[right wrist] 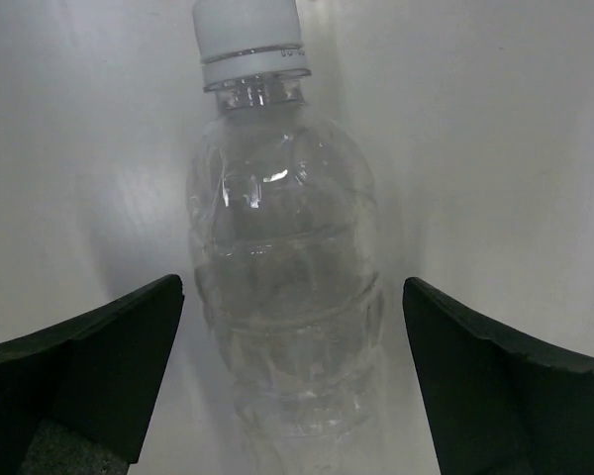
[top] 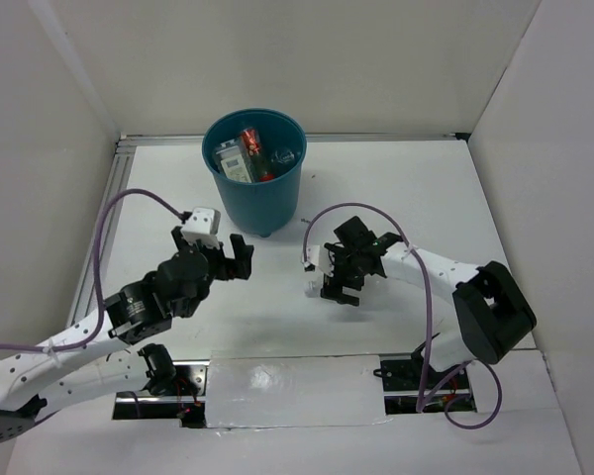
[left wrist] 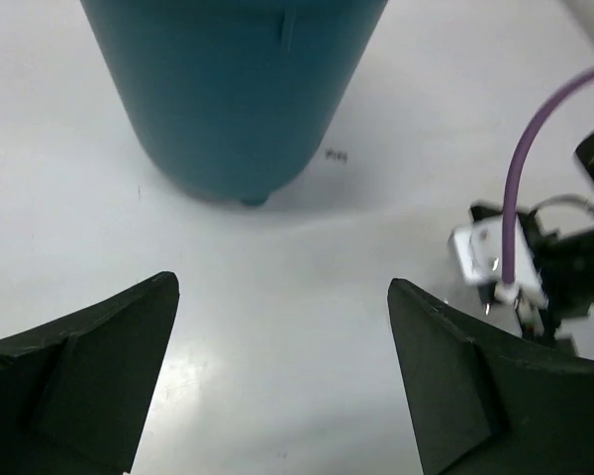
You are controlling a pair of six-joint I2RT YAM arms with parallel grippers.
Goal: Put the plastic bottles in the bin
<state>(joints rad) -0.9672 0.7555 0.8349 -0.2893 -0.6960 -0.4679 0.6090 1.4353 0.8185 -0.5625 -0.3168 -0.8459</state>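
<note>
Clear plastic bottle (right wrist: 282, 267) between wide-spread right fingers (right wrist: 89, 366) — not gripped; left fingers (left wrist: 79, 366) wide apart, empty, facing bin (left wrist: 238, 89).

Clear bottle (right wrist: 277, 267) flat, teal bin (top: 262, 203) upright

Table (top: 406, 198) bears bin (top: 267, 205) and, seemingly, clear bottle (right wrist: 282, 287).
</note>
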